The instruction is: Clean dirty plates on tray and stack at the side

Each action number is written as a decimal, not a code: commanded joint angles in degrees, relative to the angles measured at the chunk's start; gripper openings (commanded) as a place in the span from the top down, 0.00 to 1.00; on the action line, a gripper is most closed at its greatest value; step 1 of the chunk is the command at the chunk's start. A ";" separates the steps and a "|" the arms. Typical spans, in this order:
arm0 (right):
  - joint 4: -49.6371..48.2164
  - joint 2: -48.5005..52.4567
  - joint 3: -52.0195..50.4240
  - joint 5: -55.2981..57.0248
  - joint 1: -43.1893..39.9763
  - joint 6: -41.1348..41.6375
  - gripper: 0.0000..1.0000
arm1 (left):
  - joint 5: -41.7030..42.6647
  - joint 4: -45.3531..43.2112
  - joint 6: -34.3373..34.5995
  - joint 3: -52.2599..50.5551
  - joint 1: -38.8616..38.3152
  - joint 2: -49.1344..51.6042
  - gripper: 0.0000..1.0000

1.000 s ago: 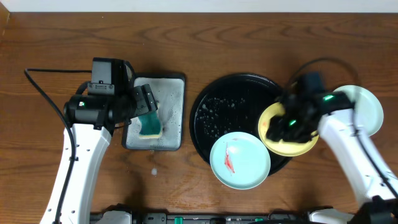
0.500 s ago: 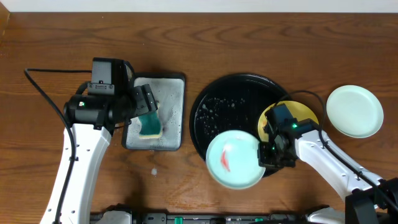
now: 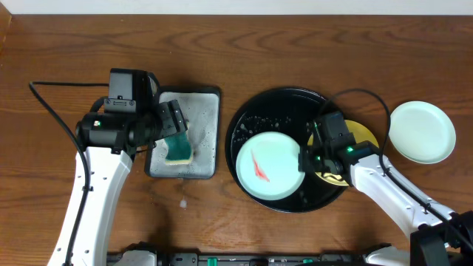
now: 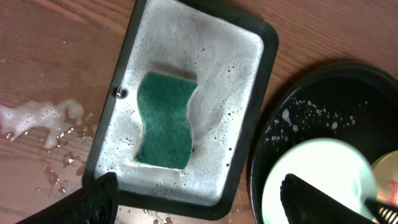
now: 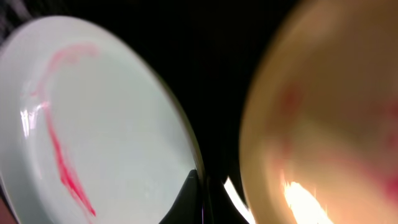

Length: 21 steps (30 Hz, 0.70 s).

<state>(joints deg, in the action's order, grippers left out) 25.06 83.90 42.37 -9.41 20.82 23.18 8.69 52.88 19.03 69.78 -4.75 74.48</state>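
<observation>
1. Overhead view: the black tray sits in the middle of the counter; the smeared mint plate lies on its near left part, and the yellow plate lies at its right rim, mostly hidden under the right arm; the clean mint plate rests on the counter just right of the tray. The right tool sits at the smeared plate's right edge and looks clamped on its rim; the left tool hovers over the silver tray and its green sponge.

2. Left wrist view: the left tool is apart, with nothing between its two tips; only here do the suds around the sponge, the foam spilt on the counter and the droplets on the black tray show clearly.

3. Right wrist view: only this view shows a dark tip of the right tool lying on the rim of the smeared mint plate, with the blurred yellow plate just beside; it also shows the long red streak that the overhead view reduces to a small mark.

4. Handling, as I judge it: the plate is light, stiff and glossy, and so slippery when wet; the raised rim is the only hold, and a one-sided pinch may let it tilt or slide under the sponge's pressure.
</observation>
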 commanded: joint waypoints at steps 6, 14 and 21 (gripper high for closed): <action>-5.51 -0.09 0.37 8.28 0.61 -0.59 0.99 | 0.09 0.20 -0.61 0.63 0.20 0.00 0.17; -1.33 -0.11 0.61 2.78 2.75 11.50 0.82 | 0.09 0.20 -0.61 0.63 0.20 0.00 0.17; 11.54 -0.15 13.11 1.88 -1.20 -12.07 0.78 | -0.33 0.20 -0.61 0.63 0.20 0.00 0.17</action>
<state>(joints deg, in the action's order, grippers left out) 33.06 84.01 48.18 -6.85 21.58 22.98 8.64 52.86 19.03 69.78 -4.75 74.48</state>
